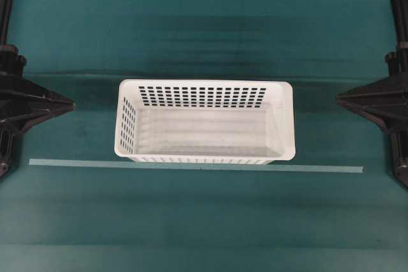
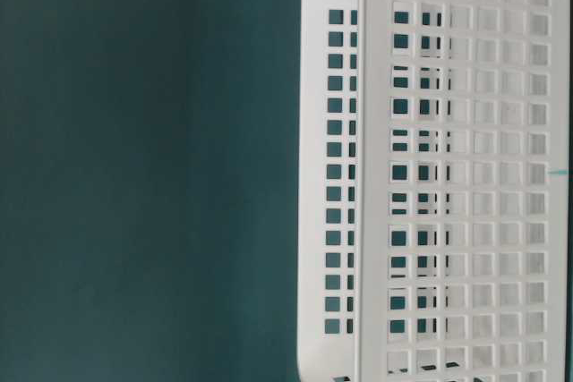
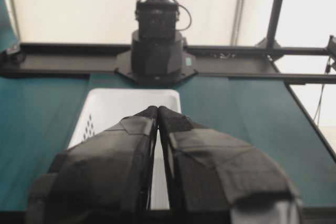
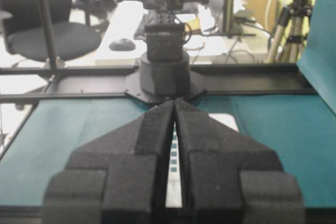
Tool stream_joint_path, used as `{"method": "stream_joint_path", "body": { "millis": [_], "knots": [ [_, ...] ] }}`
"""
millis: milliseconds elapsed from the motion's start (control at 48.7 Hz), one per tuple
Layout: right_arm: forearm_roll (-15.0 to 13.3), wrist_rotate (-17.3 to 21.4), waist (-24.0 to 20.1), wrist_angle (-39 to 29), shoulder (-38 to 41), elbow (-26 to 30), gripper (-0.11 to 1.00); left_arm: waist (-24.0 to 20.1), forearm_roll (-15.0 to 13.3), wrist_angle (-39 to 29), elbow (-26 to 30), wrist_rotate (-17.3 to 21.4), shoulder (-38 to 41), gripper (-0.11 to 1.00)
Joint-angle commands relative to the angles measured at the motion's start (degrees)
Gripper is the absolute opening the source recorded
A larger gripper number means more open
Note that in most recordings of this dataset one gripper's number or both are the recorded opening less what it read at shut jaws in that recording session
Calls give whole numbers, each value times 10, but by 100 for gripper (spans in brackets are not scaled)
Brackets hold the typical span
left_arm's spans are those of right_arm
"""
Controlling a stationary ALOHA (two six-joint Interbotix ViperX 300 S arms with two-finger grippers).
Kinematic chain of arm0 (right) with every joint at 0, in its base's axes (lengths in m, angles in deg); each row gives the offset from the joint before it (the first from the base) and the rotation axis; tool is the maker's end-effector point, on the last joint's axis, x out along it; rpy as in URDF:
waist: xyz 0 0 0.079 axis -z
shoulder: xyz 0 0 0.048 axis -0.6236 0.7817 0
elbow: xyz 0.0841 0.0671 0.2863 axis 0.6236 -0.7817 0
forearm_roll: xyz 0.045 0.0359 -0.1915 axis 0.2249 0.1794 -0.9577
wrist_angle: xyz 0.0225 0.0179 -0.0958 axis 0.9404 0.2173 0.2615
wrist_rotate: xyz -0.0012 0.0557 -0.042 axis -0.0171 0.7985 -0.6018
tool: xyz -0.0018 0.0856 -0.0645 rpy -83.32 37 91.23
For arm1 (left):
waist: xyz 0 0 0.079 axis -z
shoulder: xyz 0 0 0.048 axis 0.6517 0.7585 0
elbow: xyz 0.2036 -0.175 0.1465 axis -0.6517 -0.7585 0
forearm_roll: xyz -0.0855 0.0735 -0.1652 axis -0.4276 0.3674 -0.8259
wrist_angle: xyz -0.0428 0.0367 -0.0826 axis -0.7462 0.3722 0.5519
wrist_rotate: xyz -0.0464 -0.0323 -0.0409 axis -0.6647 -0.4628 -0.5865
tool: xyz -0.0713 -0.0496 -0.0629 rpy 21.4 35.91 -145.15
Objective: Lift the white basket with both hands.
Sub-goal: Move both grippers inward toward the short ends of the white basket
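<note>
the left gripper [image 3: 157,111] and right gripper [image 4: 174,103] are seen clenched on nothing. beyond them, the white basket [image 1: 205,120] is set mid-table, untouched. if rims are gripped unevenly, the basket could be tipped.

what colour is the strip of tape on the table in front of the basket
Pale mint green, a thin tape strip; the overhead view shows it best.
</note>
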Motion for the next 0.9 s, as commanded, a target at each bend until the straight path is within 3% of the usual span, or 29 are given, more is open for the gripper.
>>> {"method": "stream_joint_path", "body": {
  "millis": [0,62,164,308,432,534,637,884],
  "knots": [
    [3,4,3,4,6,4,14,1,10,-1,18,-19,11,14],
    [27,11,5,-6,7,10,15,1,10,-4,25,-32,15,9],
    [81,41,18,-38,8,24,2,1,10,-31,38,-67,18,-4],
    [151,104,41,-119,13,57,1,1,9,-104,72,-137,27,-5],
    [202,183,84,-232,29,97,1,-2,10,-150,97,-201,32,-5],
    [213,258,124,-309,50,130,1,-7,10,-175,118,-265,35,-5],
    [211,337,153,-360,73,162,1,-17,10,-203,141,-353,46,-5],
    [204,460,167,-450,133,194,1,-42,11,-330,182,-628,104,-5]
  ]
}}
